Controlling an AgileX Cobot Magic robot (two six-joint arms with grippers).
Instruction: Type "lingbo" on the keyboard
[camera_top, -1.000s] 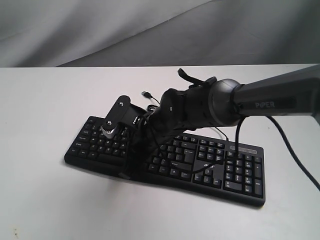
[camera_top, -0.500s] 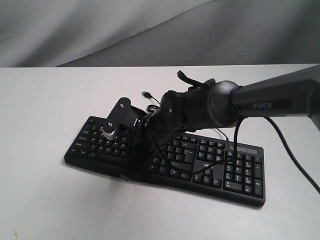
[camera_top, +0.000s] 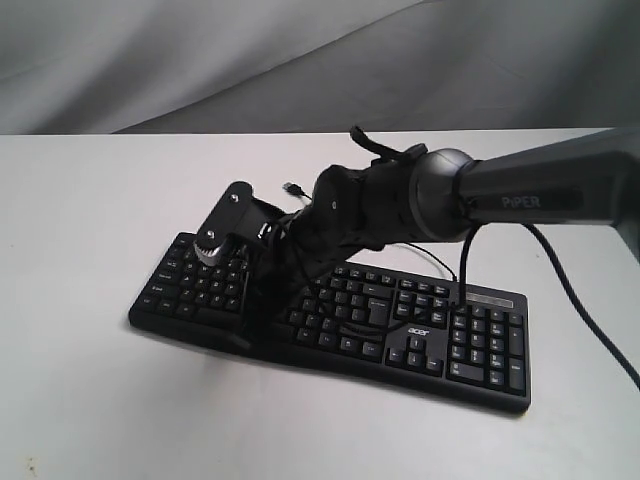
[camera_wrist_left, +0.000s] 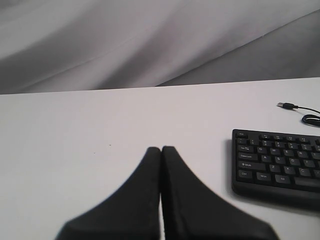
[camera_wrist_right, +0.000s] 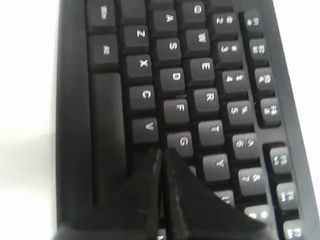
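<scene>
The black keyboard lies at a slant on the white table, its number pad and "acer" logo toward the right. My right gripper reaches across to the left half of the keys. It is shut, and in the right wrist view its tip sits just past the V and G keys of the keyboard, over the key beneath them. My left gripper is shut and empty above bare table, with the keyboard's left end off to one side. The exterior view does not show the left arm.
The keyboard's thin cable ends in a loose USB plug on the table behind it; the USB plug also shows in the left wrist view. The right arm's own black cable hangs over the keys. Grey cloth backs the table.
The right arm has shifted only slightly over the keyboard, keeping its shut gripper tip over much the same keys. The keyboard has not moved.
</scene>
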